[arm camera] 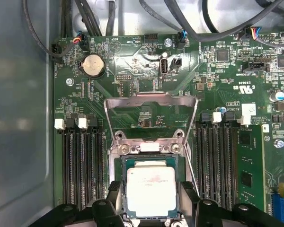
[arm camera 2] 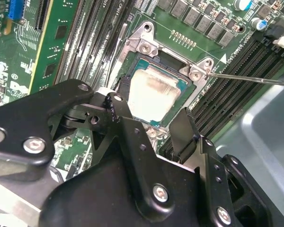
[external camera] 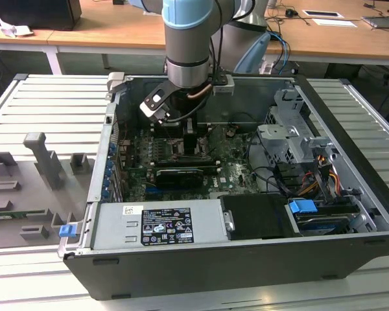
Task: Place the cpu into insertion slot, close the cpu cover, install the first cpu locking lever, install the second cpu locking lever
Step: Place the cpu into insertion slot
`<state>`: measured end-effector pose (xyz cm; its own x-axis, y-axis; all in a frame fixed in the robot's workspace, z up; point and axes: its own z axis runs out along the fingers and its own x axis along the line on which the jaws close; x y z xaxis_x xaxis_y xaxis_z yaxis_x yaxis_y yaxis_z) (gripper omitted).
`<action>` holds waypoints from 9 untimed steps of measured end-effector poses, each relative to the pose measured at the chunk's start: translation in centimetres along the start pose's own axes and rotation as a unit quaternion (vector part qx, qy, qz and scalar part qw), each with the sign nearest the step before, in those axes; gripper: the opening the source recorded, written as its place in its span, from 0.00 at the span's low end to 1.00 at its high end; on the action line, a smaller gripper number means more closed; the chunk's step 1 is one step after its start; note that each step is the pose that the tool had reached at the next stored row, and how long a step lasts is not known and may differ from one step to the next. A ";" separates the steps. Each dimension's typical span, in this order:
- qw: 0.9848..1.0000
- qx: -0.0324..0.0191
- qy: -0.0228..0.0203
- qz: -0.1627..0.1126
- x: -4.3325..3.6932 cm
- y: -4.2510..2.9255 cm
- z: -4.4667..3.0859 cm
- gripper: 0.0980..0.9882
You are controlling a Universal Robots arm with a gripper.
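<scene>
First wrist view shows the cpu (arm camera: pixel 151 189) seated flat in the insertion slot (arm camera: pixel 182 165), the cpu cover (arm camera: pixel 151 99) raised open, and the pincer (arm camera: pixel 152 188) spread astride the cpu.

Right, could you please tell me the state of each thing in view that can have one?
cpu, seated flat in the slot, metal top up.
insertion slot, filled by the cpu, not covered.
cpu cover, open, swung up off the slot.
locking lever, released, standing out from the socket.
hand, down inside the case, close over the cpu.
computer case, side open.
</scene>
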<state>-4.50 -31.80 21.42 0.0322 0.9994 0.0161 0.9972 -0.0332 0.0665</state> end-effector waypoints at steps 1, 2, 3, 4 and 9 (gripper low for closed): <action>1.000 0.000 0.000 0.000 0.00 0.01 -0.20 0.57; 1.000 0.000 0.000 0.000 0.00 0.02 -0.32 0.57; 1.000 0.000 0.000 0.000 0.01 0.03 -0.42 0.57; 1.000 0.000 0.000 0.000 0.01 0.04 -0.64 0.57; 1.000 0.000 0.000 0.002 0.01 0.06 -0.90 0.20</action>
<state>-4.50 -31.80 22.33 0.0361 0.9992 0.0161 0.9971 -0.0371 0.0665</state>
